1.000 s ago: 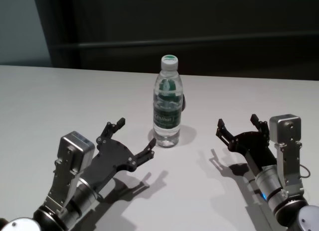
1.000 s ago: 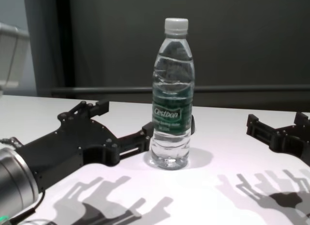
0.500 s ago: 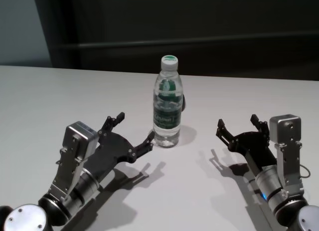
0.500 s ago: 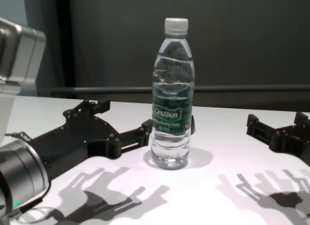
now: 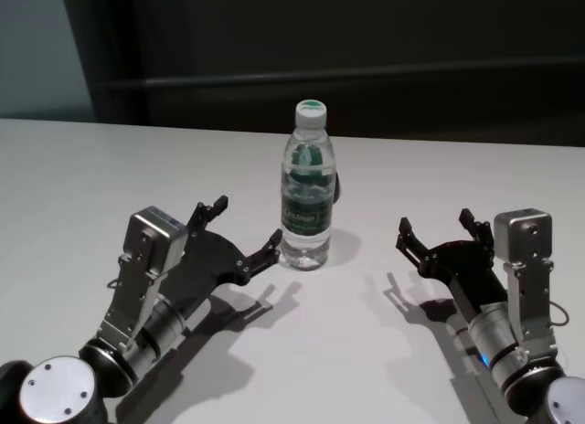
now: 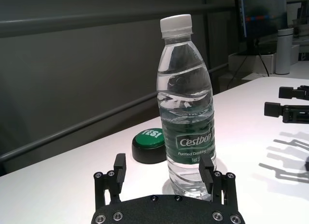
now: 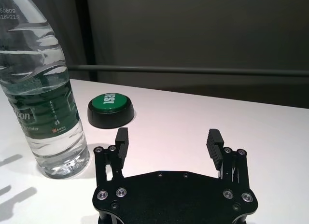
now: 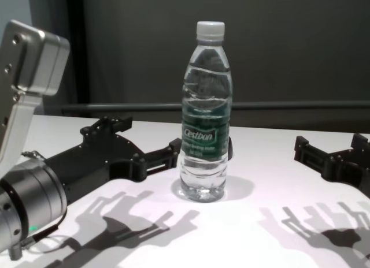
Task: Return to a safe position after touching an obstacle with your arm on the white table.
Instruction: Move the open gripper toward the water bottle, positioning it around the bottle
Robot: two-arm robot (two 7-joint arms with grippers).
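The obstacle, a clear water bottle (image 5: pixel 306 191) with a white cap and a dark green "Cestbon" label, stands upright mid-table on the white table (image 5: pixel 82 168). It also shows in the chest view (image 8: pixel 205 118), left wrist view (image 6: pixel 186 103) and right wrist view (image 7: pixel 41 89). My left gripper (image 5: pixel 247 223) is open and empty, raised just left of the bottle's lower part (image 8: pixel 149 135). Its inner fingertip (image 8: pixel 175 148) is right at the bottle's side; contact cannot be told. My right gripper (image 5: pixel 434 221) is open and empty, low over the table to the bottle's right, well apart from it.
A black button with a green top (image 7: pixel 110 105) lies on the table just behind the bottle, and it also shows in the left wrist view (image 6: pixel 149 142). A dark wall with a rail runs behind the table's far edge.
My left arm has lifted its wrist and swung the gripper slightly up and forward beside the bottle. The bottle still stands in place. My right arm has not moved.
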